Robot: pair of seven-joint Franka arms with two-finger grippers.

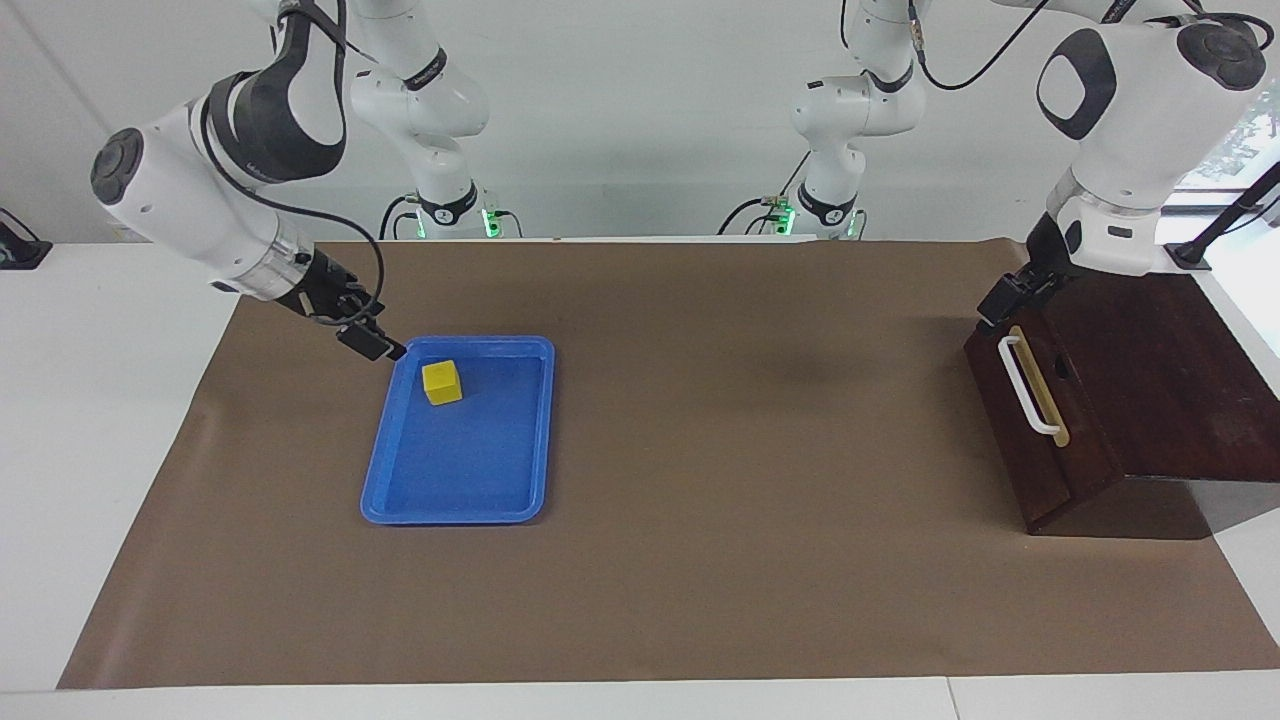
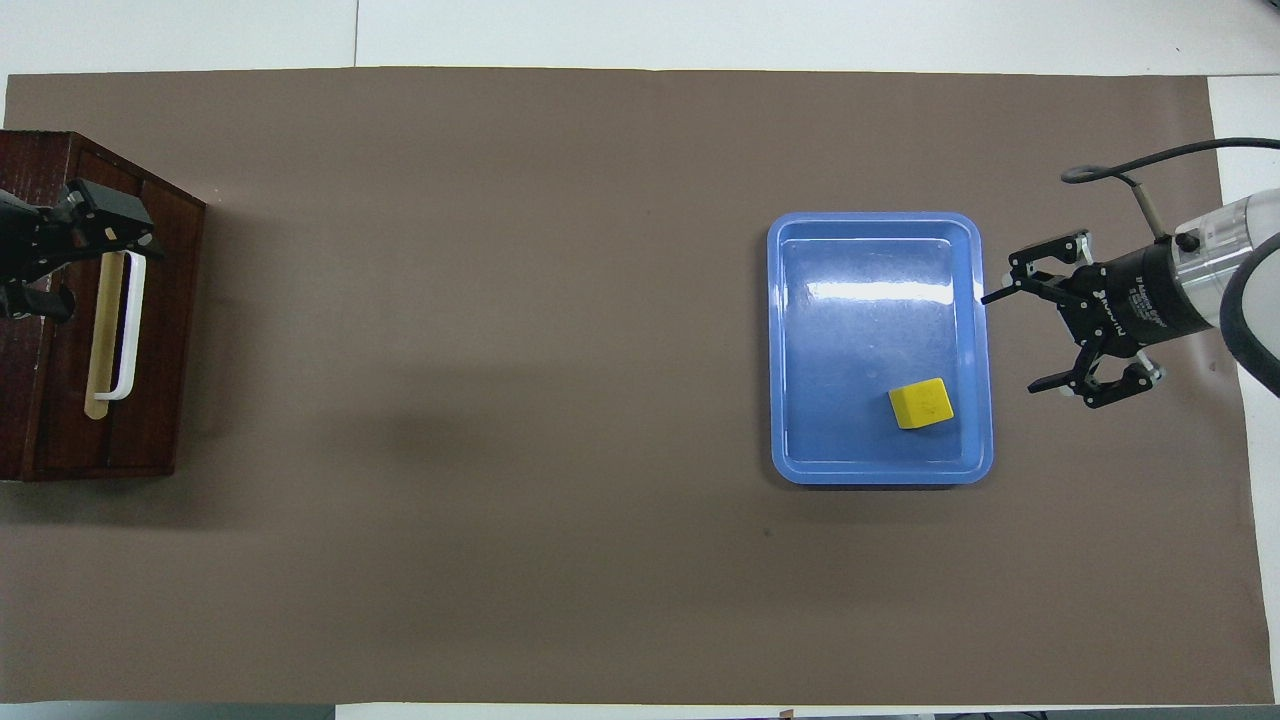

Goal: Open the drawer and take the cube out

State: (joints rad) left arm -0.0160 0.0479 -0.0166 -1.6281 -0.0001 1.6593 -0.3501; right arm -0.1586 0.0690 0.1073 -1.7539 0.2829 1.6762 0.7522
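A yellow cube (image 1: 441, 382) sits in a blue tray (image 1: 530, 440) at the right arm's end of the bench (image 1: 700, 600), in the part of the tray nearer the robots, while the dark wooden drawer (image 1: 1035, 425) at the left arm's end appears closed, its white bar handle (image 1: 1027, 385) standing out from the tan strip. The right tool (image 2: 1012, 340) hovers just outside the tray's rim with its fingers (image 2: 1045, 383) spread wide apart, pointing in toward the tray; the cube lies just inside that rim, a short reach from it. The left tool (image 1: 1003, 302) hangs over the top edge of the drawer front, at the end of the handle farther from the robots (whether its fingers are apart or together cannot be told from either view).

The handle's long axis runs toward and away from the robots, so a grip on it would have to straddle the bar from the side. Judging by how things lie, the cube is already out and set down, and the right arm is by far the nearer to it; the left arm alone is within reach of the drawer.
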